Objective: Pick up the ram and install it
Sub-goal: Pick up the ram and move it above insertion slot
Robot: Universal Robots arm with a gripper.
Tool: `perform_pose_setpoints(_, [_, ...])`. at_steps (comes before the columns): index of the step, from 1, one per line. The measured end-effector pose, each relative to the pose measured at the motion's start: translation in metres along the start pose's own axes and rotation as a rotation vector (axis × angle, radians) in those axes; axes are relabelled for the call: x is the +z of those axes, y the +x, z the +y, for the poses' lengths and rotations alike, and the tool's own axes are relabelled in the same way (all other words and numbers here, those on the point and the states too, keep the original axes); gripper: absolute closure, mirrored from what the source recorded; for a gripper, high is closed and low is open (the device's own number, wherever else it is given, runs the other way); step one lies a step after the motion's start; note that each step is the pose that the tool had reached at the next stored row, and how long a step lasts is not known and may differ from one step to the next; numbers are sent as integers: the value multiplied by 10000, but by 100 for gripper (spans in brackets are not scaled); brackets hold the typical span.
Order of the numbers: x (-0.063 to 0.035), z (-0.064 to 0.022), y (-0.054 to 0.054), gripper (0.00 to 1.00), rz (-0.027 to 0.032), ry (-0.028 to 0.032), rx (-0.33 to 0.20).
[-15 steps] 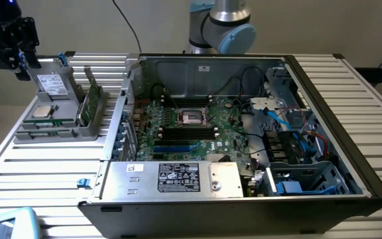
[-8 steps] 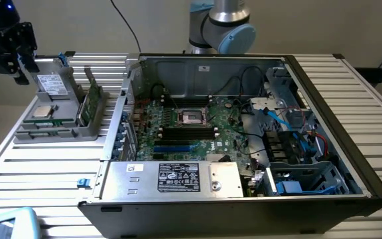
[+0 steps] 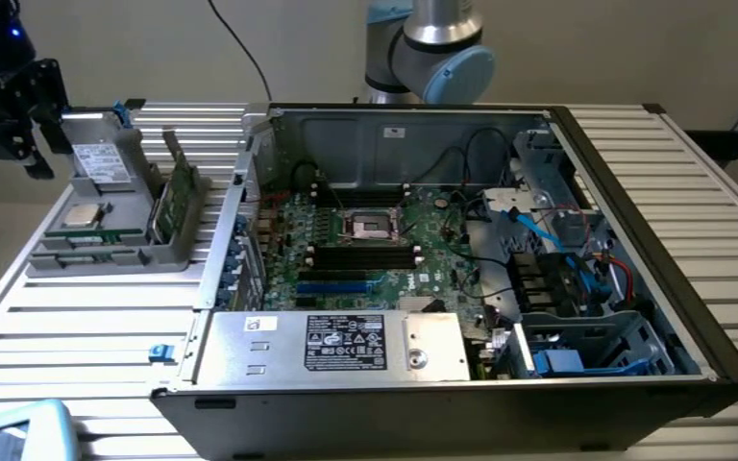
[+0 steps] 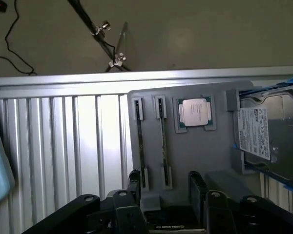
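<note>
The ram (image 3: pixel 174 188) is a thin green stick standing on edge in a grey holder tray (image 3: pixel 110 252) on the slatted table, at the exterior view's left. From the wrist view I look down on the sticks' top edges: two narrow dark lines (image 4: pixel 139 141) side by side in the tray (image 4: pixel 195 156). My gripper (image 3: pixel 16 149) hangs above the tray's far-left end, open, touching nothing. Its black fingers (image 4: pixel 134 181) stand apart, with the ram sticks lined up roughly between them (image 4: pixel 166 187). The motherboard's black slots (image 3: pixel 362 255) lie inside the open computer case.
The tray also holds a square silver processor (image 4: pixel 194 111) and a grey drive with a white label (image 4: pixel 266 134). The open case (image 3: pixel 626 192) is crowded with cables, a power supply (image 3: pixel 343 341) and a drive cage. A light-blue object (image 3: pixel 11 430) lies at the table's near-left corner.
</note>
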State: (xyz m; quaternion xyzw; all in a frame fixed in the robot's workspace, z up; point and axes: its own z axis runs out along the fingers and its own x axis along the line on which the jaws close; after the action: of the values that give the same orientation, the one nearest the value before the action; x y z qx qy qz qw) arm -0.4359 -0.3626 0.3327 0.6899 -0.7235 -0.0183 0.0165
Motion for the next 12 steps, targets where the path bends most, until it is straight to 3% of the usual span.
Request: perform_pose_setpoints(12, [217, -16, 15, 47, 0, 0, -1])
